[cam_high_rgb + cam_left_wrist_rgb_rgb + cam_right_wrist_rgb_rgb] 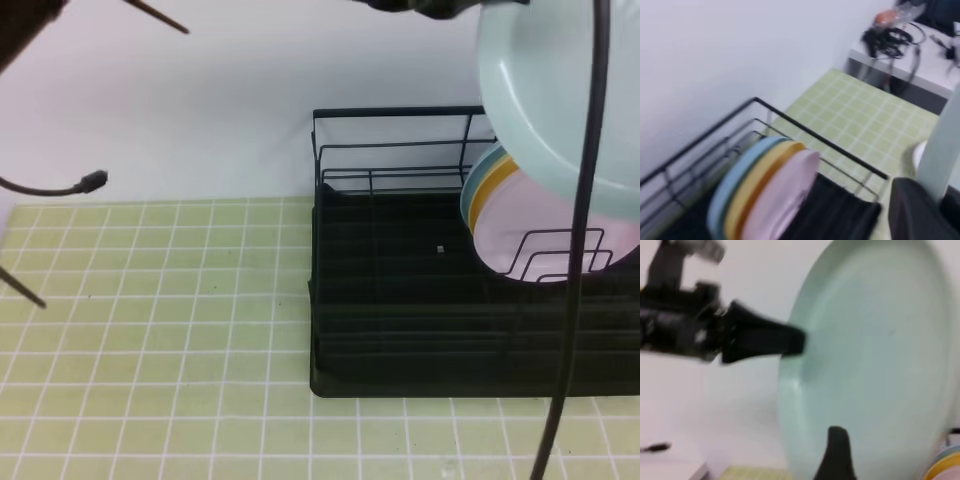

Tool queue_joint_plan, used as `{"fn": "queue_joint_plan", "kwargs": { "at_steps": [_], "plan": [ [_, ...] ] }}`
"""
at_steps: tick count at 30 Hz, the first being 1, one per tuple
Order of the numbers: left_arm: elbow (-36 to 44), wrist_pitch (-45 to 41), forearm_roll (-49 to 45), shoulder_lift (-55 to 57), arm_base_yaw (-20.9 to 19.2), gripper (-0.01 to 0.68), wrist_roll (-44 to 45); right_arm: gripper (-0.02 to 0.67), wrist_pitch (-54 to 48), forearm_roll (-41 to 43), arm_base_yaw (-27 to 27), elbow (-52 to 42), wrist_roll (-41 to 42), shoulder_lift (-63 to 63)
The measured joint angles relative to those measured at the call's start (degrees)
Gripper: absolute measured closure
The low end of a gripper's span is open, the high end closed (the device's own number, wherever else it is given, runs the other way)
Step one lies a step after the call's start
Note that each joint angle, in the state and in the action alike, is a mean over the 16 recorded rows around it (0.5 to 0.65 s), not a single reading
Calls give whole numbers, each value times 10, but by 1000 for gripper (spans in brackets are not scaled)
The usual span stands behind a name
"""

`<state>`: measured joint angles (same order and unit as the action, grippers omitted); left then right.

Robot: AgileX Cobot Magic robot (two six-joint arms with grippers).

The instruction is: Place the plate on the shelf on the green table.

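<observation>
Plate (545,90), round, pale mint-aqua, matte, low raised rim: seen on edge and tilted in the high view, at the upper right, in front of the right end of the back rail of the black wire dish rack (400,112). Whether it touches the rack cannot be told.

Left jaws: clenched on the plate's rim. In the right wrist view a black finger (765,340) reaches in from the left and meets the rim.

Right jaws: one dark finger (837,455) shows low in front of the plate's face. The other is out of view, so released or clenched cannot be told.

Rack contents: sky-blue plate (484,165), yellow plate (490,197) and pale pink plate (545,235) stand together on edge among the wire dividers at the right.

Surface: the rack stands on the bench of light yellow-green tiles with white grout (150,330). A plain white wall (250,80) lies behind, and a black cable (585,200) hangs across the right foreground. The left wrist view is blurred.
</observation>
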<state>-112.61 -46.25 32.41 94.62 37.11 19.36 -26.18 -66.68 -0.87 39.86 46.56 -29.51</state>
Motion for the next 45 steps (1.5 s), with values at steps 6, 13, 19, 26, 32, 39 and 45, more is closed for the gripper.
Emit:
{"fn": "queue_joint_plan", "kwargs": {
  "at_steps": [6, 13, 19, 26, 32, 39, 45],
  "plan": [
    [0, 3, 20, 0, 8, 668, -1, 131, 38, -31, 0, 0, 22, -39],
    [0, 3, 36, 2, 8, 668, 3, 308, 36, -129, 0, 0, 103, -85],
    [0, -6, 40, 2, 8, 668, 9, 505, 8, -239, 0, 0, 208, -114],
    [0, -27, 50, 2, 8, 607, 21, 641, -11, -317, 0, 0, 319, -129],
    [0, -49, 63, -2, 8, 463, 29, 652, 18, -328, 0, 2, 406, -135],
    [0, -80, 53, -26, 7, 302, 22, 652, 73, -326, 1, 24, 502, -152],
    [0, -119, -17, -71, 7, 342, -8, 652, 94, -276, 4, 64, 543, -191]
  ]
}}
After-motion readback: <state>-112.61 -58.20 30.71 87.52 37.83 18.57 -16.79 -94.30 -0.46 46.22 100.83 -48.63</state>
